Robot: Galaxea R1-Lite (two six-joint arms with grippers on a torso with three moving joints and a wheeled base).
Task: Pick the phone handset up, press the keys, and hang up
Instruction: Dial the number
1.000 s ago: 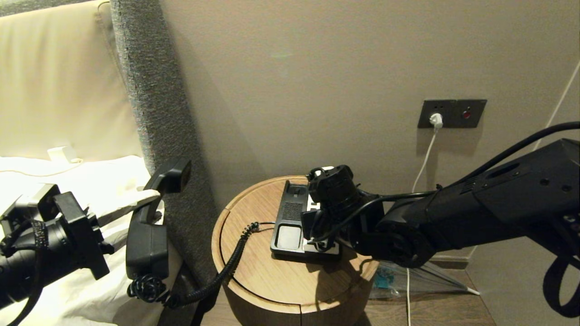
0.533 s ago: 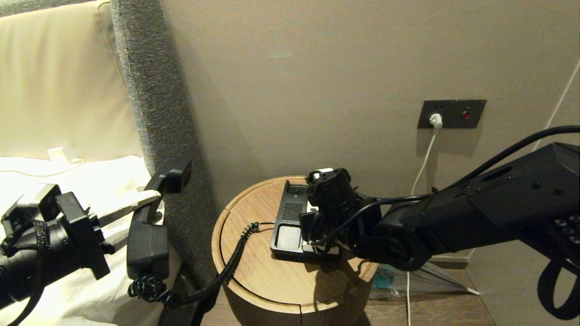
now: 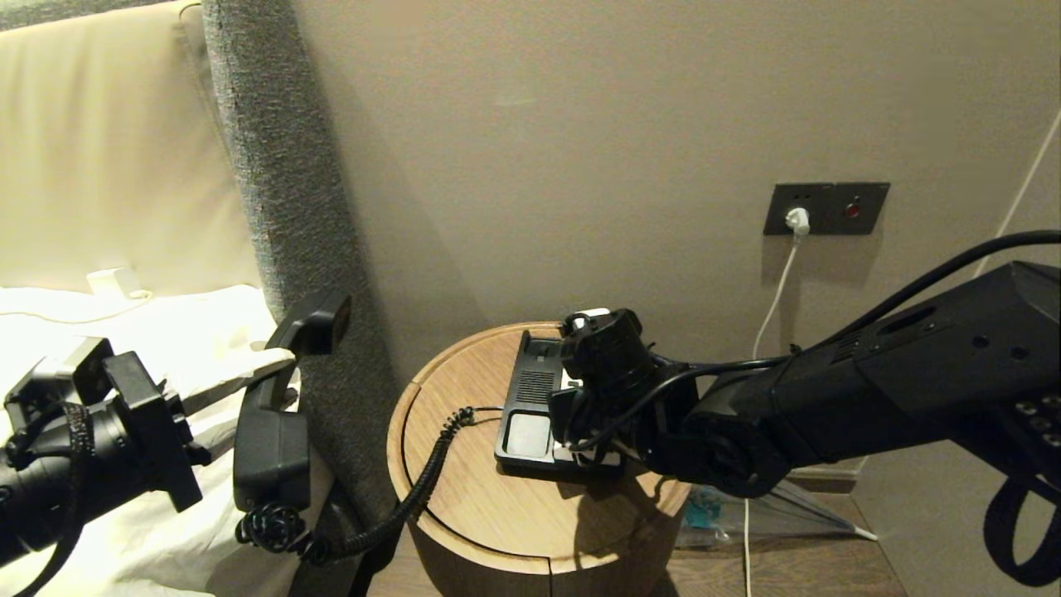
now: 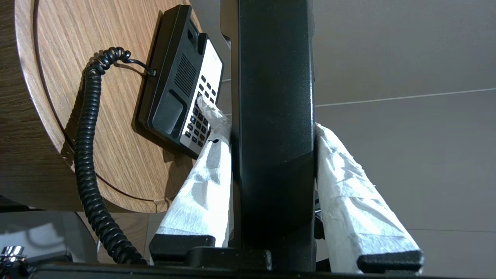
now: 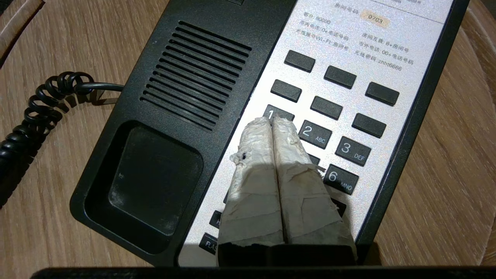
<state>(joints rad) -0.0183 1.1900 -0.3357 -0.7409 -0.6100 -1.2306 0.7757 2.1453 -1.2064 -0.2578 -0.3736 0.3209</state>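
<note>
Taped right end effector on keys

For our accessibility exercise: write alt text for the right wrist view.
The right gripper, its taped fingers shut together, has its tips at the "1" key of the keys on a phone base, on a round wooden table.

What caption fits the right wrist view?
Shut right gripper rests its taped tips at key 1 of the keys on the phone base.
</note>
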